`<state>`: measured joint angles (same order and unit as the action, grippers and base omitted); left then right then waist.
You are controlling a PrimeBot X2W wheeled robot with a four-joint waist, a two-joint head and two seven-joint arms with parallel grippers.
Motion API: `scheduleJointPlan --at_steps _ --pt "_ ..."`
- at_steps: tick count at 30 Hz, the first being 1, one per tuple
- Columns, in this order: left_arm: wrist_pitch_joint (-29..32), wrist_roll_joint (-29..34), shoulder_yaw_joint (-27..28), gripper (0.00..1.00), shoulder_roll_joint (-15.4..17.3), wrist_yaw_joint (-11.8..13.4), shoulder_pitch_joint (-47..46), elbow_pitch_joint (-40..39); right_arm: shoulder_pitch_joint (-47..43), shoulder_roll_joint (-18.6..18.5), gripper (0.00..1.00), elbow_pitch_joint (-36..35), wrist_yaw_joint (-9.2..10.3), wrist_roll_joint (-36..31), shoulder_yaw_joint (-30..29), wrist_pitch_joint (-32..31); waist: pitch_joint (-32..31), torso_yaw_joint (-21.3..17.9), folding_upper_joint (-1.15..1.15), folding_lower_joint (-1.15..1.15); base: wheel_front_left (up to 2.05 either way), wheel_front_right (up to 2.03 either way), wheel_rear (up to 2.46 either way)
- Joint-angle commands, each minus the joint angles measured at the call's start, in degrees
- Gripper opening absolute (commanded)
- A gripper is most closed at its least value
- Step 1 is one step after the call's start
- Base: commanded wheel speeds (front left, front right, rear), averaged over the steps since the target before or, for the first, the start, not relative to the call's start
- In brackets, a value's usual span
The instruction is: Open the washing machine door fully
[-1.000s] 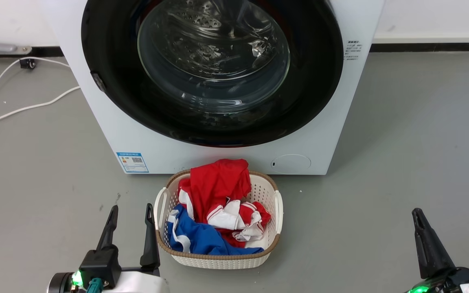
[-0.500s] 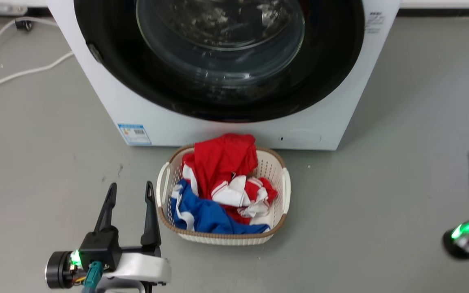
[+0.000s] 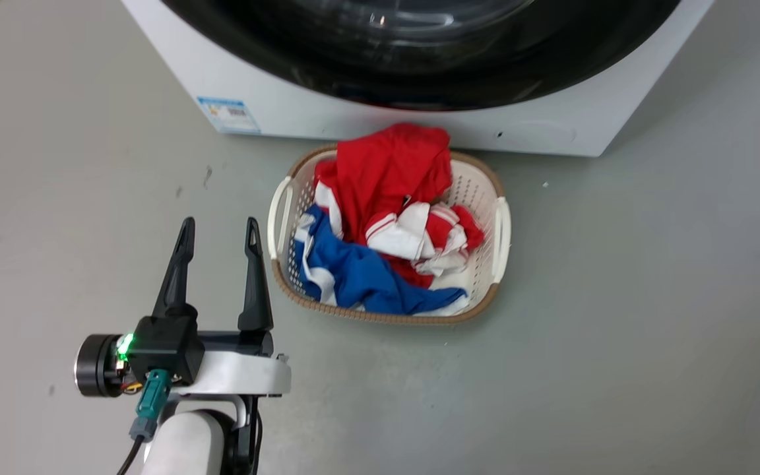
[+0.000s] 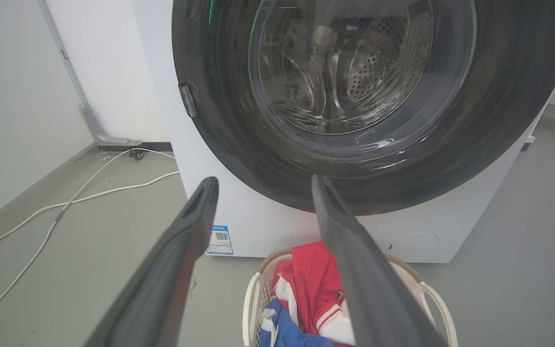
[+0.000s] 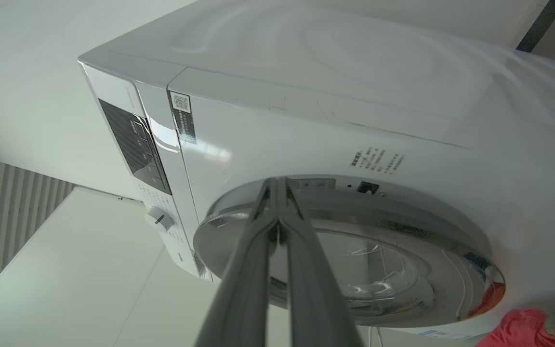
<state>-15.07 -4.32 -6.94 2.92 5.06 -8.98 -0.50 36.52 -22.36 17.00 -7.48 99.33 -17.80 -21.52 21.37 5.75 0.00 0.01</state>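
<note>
Head view: we look down on the grey floor. The washing machine sits at the top edge, and the washing machine door stands ajar. A blue sticker low on the front carries a code and print too small to read. The laundry basket of red, white and blue clothes stands just before the machine. Our left claw hangs beside the basket, fingers spread wide and empty, well apart from the door.

Left wrist view: the glossy black ring surrounds a bulging glass bowl. A small grey metal piece sits on the rim, probably the hinge. We judge the door stiff, fairly heavy and slippery on its face. The best hold should be behind the rim opposite that piece, pulling it round in an arc.

Right wrist view: our right claw has its fingers pressed together with nothing between them, tips at the door's silvery rim; we cannot tell whether they touch. The control panel, a knob, a QR label and some printed lines show, none legible, and no brand can be made out.
</note>
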Motion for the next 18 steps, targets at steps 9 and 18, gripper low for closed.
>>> scheduleJointPlan --at_steps 9,18 --pt "-0.16 -1.57 -1.9 1.0 -0.02 1.26 -2.96 -0.96 15.54 -6.4 0.0 7.27 -0.02 -4.98 8.7 -5.78 6.45 3.44 0.0 -0.01 0.0 0.0 0.0" --pt "-0.16 -2.53 -3.02 1.0 -0.03 2.14 -4.17 -1.38 27.99 -8.73 0.0 13.21 -0.03 -11.37 16.91 -10.03 9.23 5.55 0.0 -0.01 0.0 0.0 0.0"
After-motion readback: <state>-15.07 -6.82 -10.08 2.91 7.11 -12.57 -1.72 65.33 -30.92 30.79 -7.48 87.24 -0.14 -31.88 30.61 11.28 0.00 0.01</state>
